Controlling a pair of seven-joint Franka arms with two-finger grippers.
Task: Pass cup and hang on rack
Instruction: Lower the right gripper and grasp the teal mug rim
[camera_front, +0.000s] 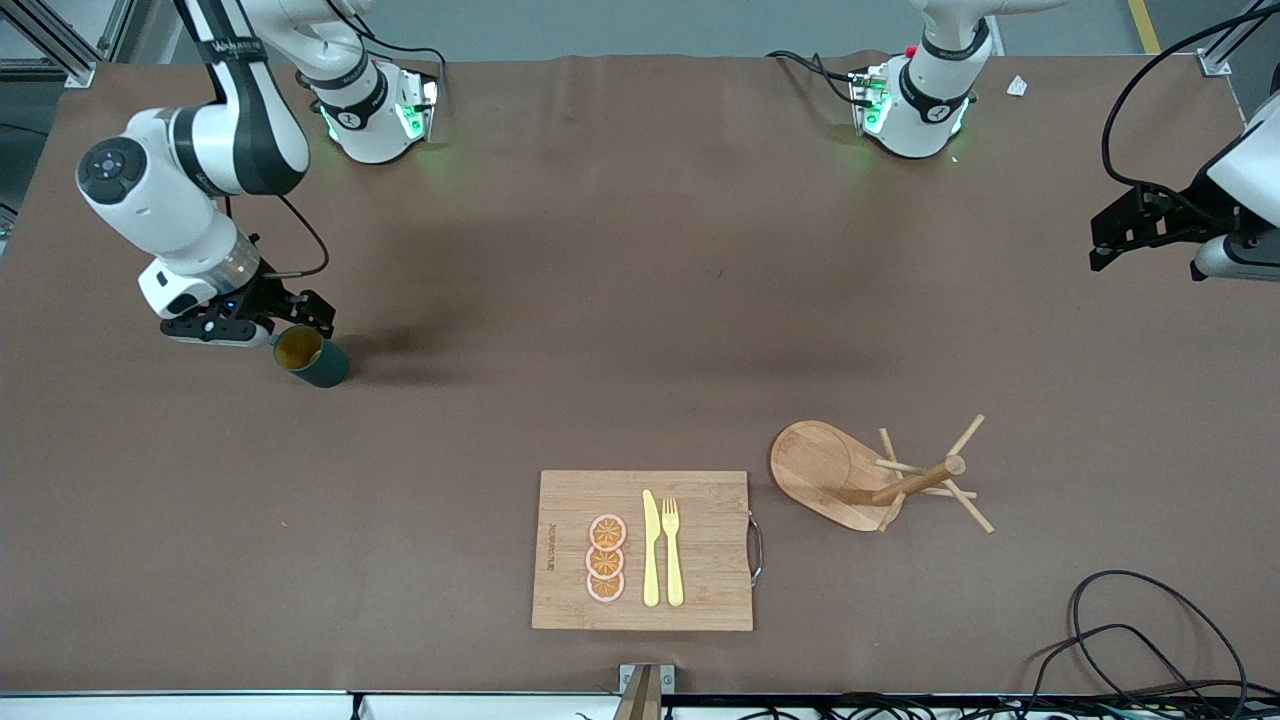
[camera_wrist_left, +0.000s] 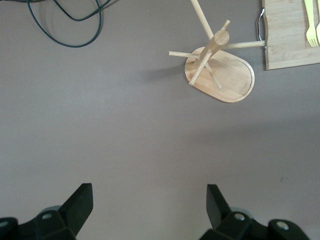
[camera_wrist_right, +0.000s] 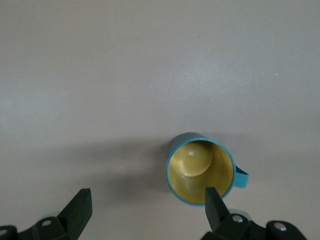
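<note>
Right gripper (camera_front: 262, 335), fingers spread, hangs over the upright cup (camera_front: 311, 358) at the right arm's end; one finger tops the rim (off-centre descent may tip it). Left gripper (camera_wrist_left: 145, 212) waits, spread; rack (camera_front: 880, 478) well apart.

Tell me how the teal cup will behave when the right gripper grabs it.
The cup looks rigid, probably light: small, empty, yellow inside showing. Its rounded wall might slip between the right gripper's open fingers. Standing upright, it could tip if nudged at the rim.
</note>
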